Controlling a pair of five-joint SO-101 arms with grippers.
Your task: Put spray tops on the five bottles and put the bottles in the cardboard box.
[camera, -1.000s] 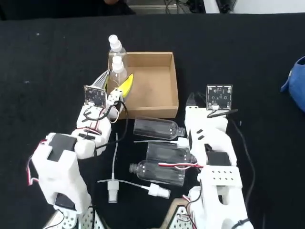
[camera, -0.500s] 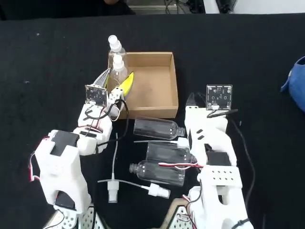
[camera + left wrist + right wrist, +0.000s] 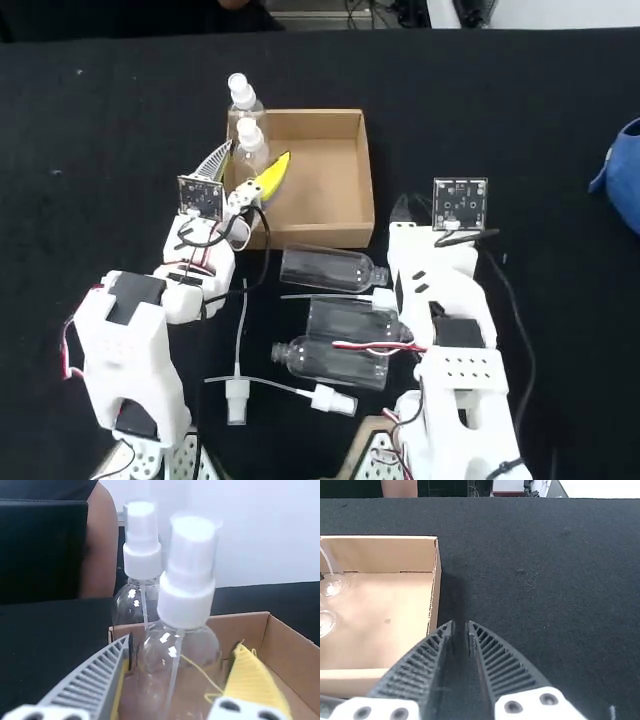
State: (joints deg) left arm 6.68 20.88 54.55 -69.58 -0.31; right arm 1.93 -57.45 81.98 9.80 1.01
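Note:
The cardboard box [image 3: 365,170] sits mid-table. Two clear bottles with white spray tops stand upright at its left side: one by the far left corner [image 3: 240,92], one nearer [image 3: 249,143]. My left gripper [image 3: 255,152] is open around the nearer bottle [image 3: 187,595]. Its grey finger [image 3: 95,675] lies against the bottle, while the yellow finger [image 3: 247,677] stands a little off it. The far bottle [image 3: 142,555] stands behind. My right gripper [image 3: 460,625] is shut and holds nothing, hovering off the box's near right corner [image 3: 432,605].
Three capless bottles lie on the table between the arms [image 3: 330,268], [image 3: 355,318], [image 3: 330,362]. Loose spray tops with tubes lie near the front [image 3: 237,400], [image 3: 335,402], and another by the right arm [image 3: 383,298]. A blue object [image 3: 622,185] is at the right edge.
The left gripper's yellow finger has swung outward away from the nearer bottle, which stays standing in the box. The right arm has not moved.

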